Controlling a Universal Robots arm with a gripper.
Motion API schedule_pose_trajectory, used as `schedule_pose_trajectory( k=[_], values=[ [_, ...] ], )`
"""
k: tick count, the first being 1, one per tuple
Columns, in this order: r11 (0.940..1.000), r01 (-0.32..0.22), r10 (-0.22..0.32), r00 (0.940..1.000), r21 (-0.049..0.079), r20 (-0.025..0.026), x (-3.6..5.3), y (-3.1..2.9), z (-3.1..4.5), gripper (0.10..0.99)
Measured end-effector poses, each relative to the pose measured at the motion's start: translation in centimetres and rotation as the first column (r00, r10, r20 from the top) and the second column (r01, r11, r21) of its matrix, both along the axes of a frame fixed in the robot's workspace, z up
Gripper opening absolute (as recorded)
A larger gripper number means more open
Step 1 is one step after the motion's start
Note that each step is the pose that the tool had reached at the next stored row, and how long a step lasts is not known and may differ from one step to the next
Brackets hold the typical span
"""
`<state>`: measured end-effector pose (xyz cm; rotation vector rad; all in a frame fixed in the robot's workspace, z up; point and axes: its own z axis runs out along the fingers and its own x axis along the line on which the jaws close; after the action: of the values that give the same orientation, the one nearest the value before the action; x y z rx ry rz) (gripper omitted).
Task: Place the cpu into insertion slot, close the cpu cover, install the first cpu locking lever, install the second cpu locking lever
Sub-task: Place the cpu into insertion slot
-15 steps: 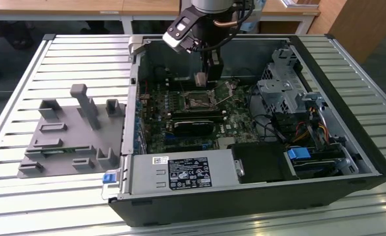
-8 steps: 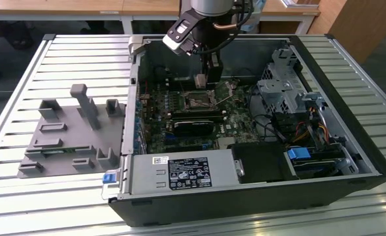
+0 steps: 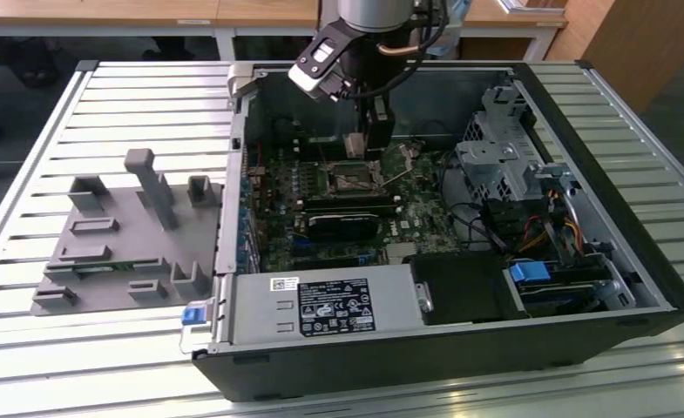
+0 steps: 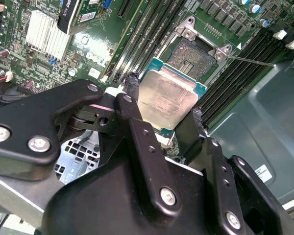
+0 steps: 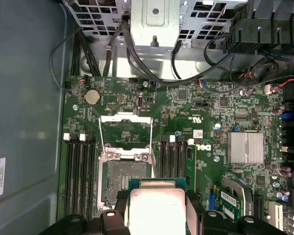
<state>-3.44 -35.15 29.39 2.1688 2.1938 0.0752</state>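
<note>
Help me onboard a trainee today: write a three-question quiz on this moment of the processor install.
1. True or false: the chip already sits in the socket.
2. The metal cover of the socket is: A) swung open, B) closed over the socket, C) missing.
3. What is the end effector shut on?

Key: 1 false, the chip is held apart from the bare socket; 2 A; 3 the chip.
</note>
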Motion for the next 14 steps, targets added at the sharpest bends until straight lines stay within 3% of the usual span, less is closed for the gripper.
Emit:
schedule_pose_trajectory(
  k=[14],
  values=[
    [1.0,0.0,0.0,1.0,0.0,-0.0001,0.0,0.02,-0.61,0.541]
  ],
)
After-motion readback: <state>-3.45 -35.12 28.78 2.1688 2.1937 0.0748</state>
